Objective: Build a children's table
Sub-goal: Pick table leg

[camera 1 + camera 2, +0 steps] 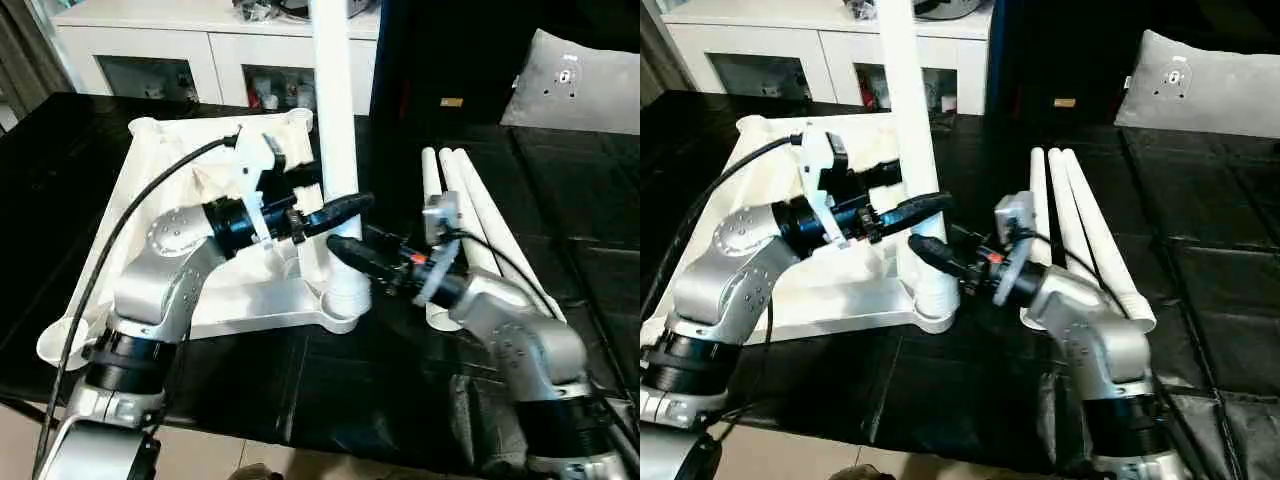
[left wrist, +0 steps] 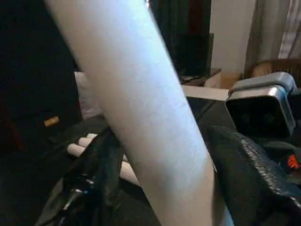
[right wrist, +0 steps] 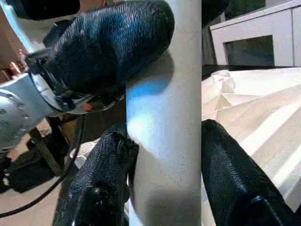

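While both tools pinch the same upright leg, the risk lies in uneven pushing. The left tool clamps the tube higher up, the right tool just below it, fingers pressed on opposite sides of the white tube. If one arm drives harder than the other, the leg could tilt and jam or pop out of the near corner socket; smooth plastic could also slip through the pads. The leg's long axis stands nearly vertical, thick end down in the socket, upper end running out of sight. The tabletop lies upside down on the black table, ribs up. Three spare legs lie side by side just to its right.
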